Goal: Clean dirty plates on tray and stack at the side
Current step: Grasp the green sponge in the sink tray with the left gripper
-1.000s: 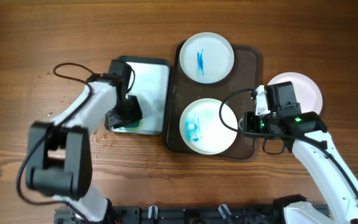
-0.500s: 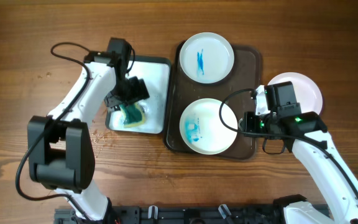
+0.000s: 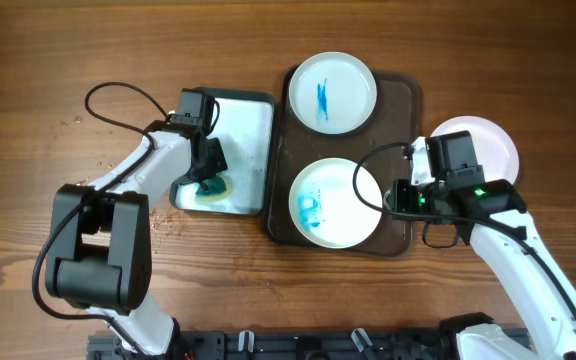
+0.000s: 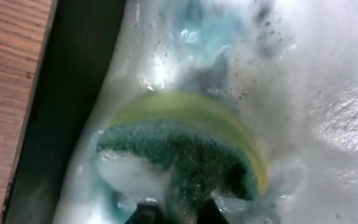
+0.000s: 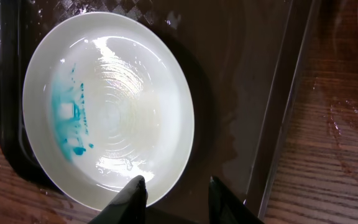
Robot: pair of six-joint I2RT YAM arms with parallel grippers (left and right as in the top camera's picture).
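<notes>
From overhead, the left end effector (image 3: 208, 172) is down inside the tub (image 3: 248, 120), on the sponge (image 3: 211, 190) at the tub's near-left end. The tray (image 3: 400, 100) sits just right of the tub and carries two of the plates: the far plate (image 3: 332, 92), with a blue streak, and the near plate (image 3: 334, 203), with a teal smear on its left half. A third plate (image 3: 490, 140), plain, rests on the desk (image 3: 68, 60) right of the tray. The right end effector (image 3: 400, 197) hovers at the near plate's right rim. The next wipe likely turns on the near plate, which lies directly right of the sponge, across the tub wall and tray rim, and is closer to it than the far plate. The left wrist view shows the sponge green face up in soapy water, its end pinched between the closed-in fingers (image 4: 146, 213). The right wrist view shows that end effector open, one finger over the near plate's rim and the other over bare tray, hovering clear of the plate.
</notes>
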